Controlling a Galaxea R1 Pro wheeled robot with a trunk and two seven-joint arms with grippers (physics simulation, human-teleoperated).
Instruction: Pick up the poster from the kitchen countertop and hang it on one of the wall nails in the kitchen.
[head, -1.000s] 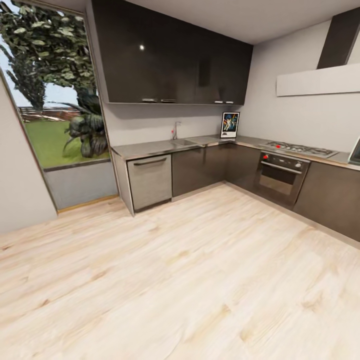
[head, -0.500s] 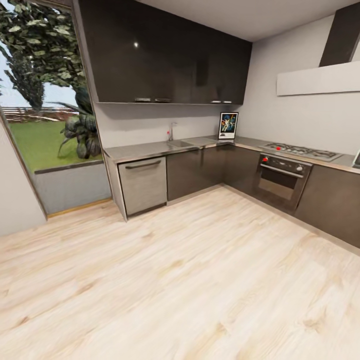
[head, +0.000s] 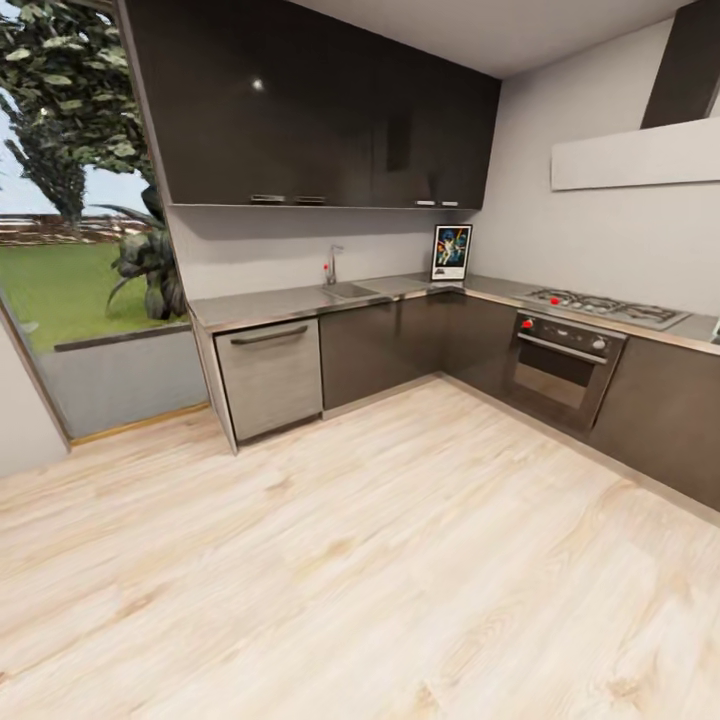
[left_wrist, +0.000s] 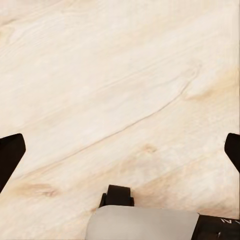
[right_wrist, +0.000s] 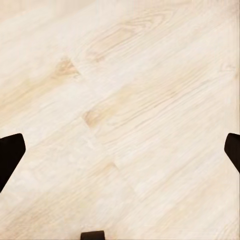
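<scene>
Looking down, your left gripper (left_wrist: 120, 150) and right gripper (right_wrist: 120, 150) hang released, fingers wide, over bare floor (head: 380, 560). Far off at 1 o'clock, the poster (head: 451, 252) stands upright on the countertop (head: 290, 300) corner, against the wall.

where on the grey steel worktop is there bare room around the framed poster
Bare steel runs between the built-in sink and the black-framed Star Wars poster, and from the poster to the gas hob. The grey steel L-shaped countertop is crowded only at the hob and sink.
</scene>
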